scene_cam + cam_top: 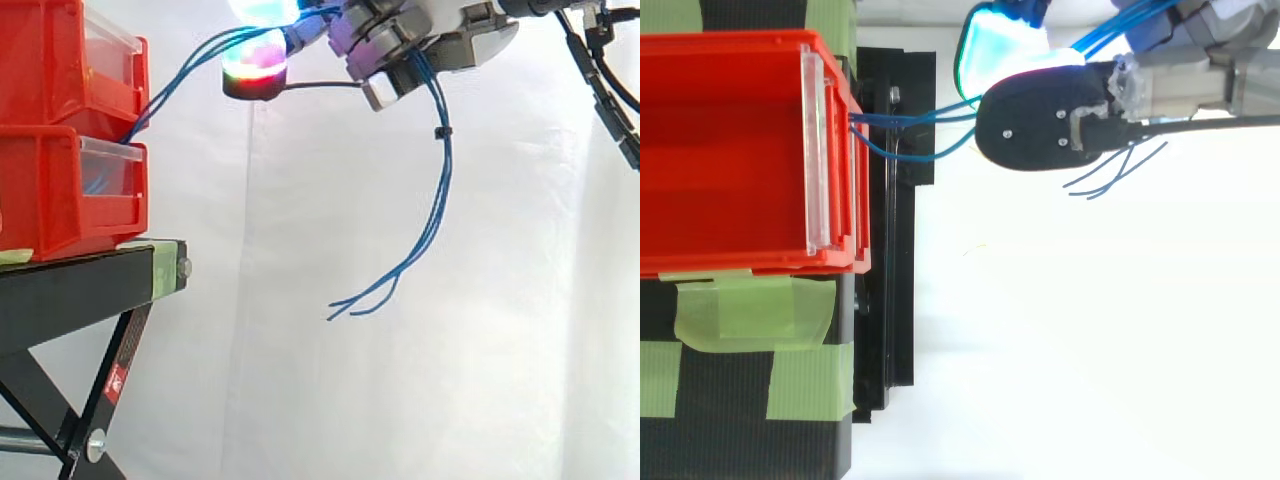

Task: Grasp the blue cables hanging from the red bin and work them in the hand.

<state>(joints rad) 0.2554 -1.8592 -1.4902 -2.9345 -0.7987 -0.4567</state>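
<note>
Side view: hand [440,40] at upper centre, fingers clenched round blue cables [440,190]; strands slope down-left to red bin [40,190], free ends dangle below

Top view: cables [930,118] lie left-right, bin [730,42] to hand [1045,125]

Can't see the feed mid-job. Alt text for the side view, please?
The robot hand, high in the view, grips blue cables that run up from stacked red bins at left. Their loose ends hang below it. The bins sit on a black stand.
</note>
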